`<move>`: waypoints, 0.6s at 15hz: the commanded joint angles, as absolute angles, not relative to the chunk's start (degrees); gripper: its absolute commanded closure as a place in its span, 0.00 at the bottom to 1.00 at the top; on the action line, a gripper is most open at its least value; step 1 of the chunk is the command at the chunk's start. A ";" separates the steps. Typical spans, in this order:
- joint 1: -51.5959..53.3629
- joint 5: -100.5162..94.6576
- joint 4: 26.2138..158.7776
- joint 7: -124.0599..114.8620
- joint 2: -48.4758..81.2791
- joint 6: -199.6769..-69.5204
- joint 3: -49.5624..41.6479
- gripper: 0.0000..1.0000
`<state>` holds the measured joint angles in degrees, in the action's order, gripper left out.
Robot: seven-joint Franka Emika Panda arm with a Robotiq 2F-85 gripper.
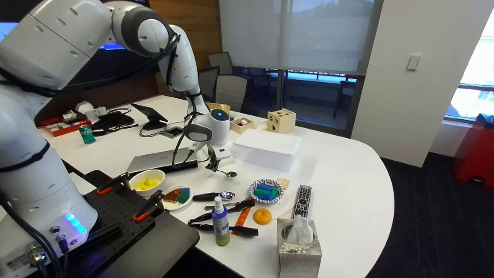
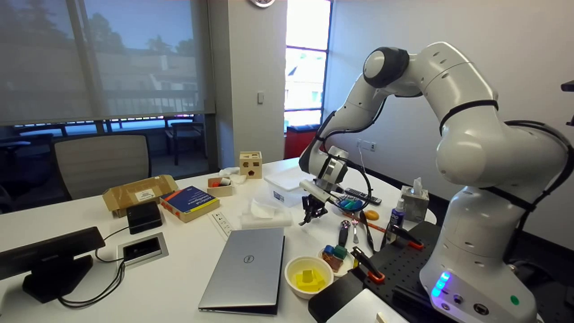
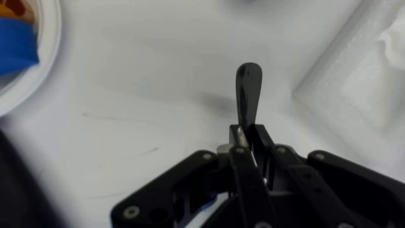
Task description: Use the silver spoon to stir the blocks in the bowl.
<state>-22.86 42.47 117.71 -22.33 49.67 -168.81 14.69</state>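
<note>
Silver spoon (image 1: pixel 230 174) clamped by its handle (image 3: pixel 249 88); scooping end (image 1: pixel 232 174) directed toward the blue-and-white patterned bowl (image 1: pixel 270 182).

The gripper (image 3: pixel 247 132) is closed on the spoon; its fingers (image 3: pixel 264 136) stand apart by the handle's thickness only. The handle tip extends from one side of the fingers, the scooping end from the opposite side. The bowl stands on the table (image 1: pixel 339 185), apart from the spoon, and contains blue and green blocks (image 1: pixel 265 187). In both exterior views the bowl lies to the right of the gripper, and the spoon's long axis, where visible, runs roughly toward it. The coming move likely calls for a transfer along that axis, then a descent of the scooping end among the blocks. Spoon is held a little above the table.
</note>
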 commanded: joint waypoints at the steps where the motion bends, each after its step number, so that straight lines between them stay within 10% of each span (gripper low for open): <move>1: -33.65 44.08 119.81 -13.72 46.01 -167.74 20.86 0.97; 9: -42.43 56.34 111.78 7.92 46.71 -154.05 21.00 0.97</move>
